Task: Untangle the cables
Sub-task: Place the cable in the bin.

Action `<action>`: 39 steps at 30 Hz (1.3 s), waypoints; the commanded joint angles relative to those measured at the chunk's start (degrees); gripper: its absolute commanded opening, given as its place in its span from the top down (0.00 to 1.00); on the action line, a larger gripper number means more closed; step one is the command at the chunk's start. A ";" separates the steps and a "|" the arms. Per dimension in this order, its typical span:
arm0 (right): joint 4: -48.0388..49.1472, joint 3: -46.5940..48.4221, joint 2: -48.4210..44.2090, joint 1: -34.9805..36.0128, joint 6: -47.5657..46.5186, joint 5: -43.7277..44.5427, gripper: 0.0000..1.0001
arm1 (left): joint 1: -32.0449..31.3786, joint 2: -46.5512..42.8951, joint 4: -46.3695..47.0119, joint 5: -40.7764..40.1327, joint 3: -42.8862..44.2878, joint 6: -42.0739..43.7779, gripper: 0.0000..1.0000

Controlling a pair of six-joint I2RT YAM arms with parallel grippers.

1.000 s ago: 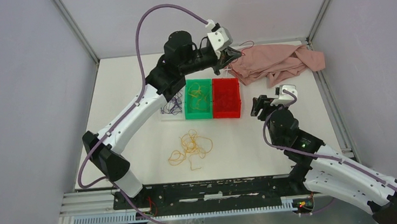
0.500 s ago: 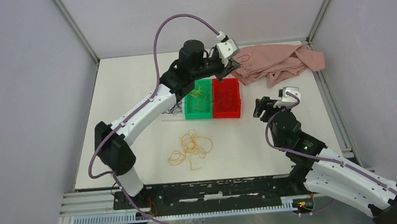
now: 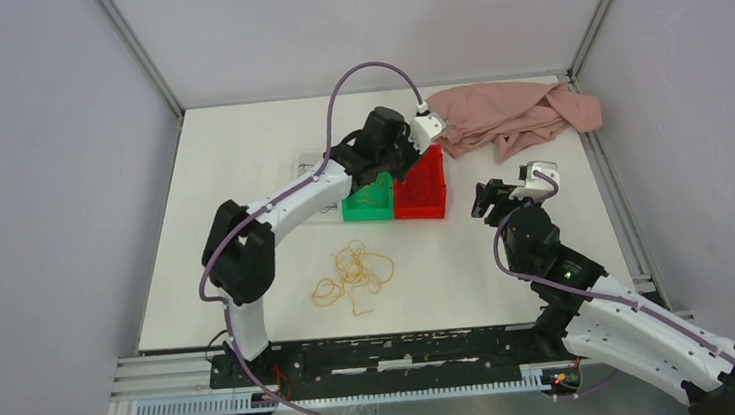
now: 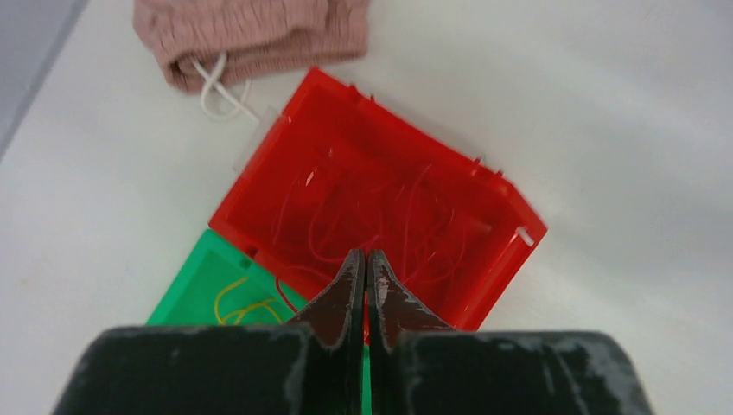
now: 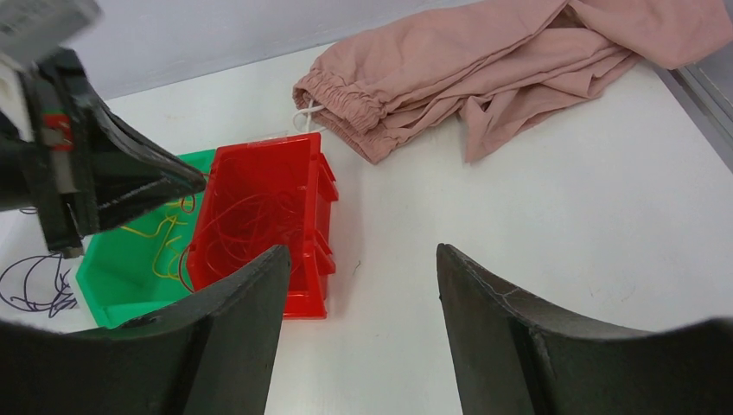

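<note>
From above, the left arm (image 3: 288, 199) covers part of the green bin (image 3: 368, 206). The right wrist view crops the dark cables (image 5: 39, 290).

A white bench (image 3: 239, 158) sits inside pale grey walls (image 3: 41, 196), with slim metal posts (image 3: 137, 52) rising at the far corners and a metal rail (image 3: 157, 371) along its near edge.

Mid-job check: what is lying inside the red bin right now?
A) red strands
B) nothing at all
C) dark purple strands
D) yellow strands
A: the left wrist view shows thin red strands looped across the floor of the red bin, while the yellow strands lie in the green bin beside it.
</note>
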 commanded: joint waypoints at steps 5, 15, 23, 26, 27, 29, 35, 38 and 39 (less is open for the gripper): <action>0.11 0.77 0.71 -0.57 0.80 -0.87 0.31 | -0.02 6.85 -9.27 -4.34 5.06 6.12 0.97; -2.72 2.42 0.71 -0.72 0.88 -1.93 0.32 | -0.12 11.83 -18.21 0.97 16.20 7.49 0.47; -4.49 5.52 3.48 -0.74 0.46 -5.76 0.32 | -0.07 5.07 -27.61 2.08 23.69 9.48 0.09; -5.45 7.44 5.61 -0.74 0.34 -7.83 0.32 | -0.01 1.47 -30.71 -1.66 24.42 11.90 0.03; -5.56 7.96 6.19 -0.80 0.21 -8.55 0.32 | 0.02 0.12 -31.50 -3.39 24.28 12.77 0.01; -5.28 8.74 7.09 -0.82 -0.13 -11.47 0.32 | 0.50 -3.29 -32.86 -6.04 22.99 14.00 0.01; -4.76 10.12 12.02 -0.82 -0.39 -17.92 0.31 | 4.09 -18.86 -35.93 -2.20 7.25 15.52 0.00; -3.57 9.63 13.62 -0.83 0.37 -19.54 0.30 | 4.41 -28.05 -36.76 1.42 -5.33 17.21 0.00; -2.99 9.26 13.77 -0.83 0.62 -20.14 0.30 | 4.38 -30.98 -36.47 2.51 -9.57 17.57 0.00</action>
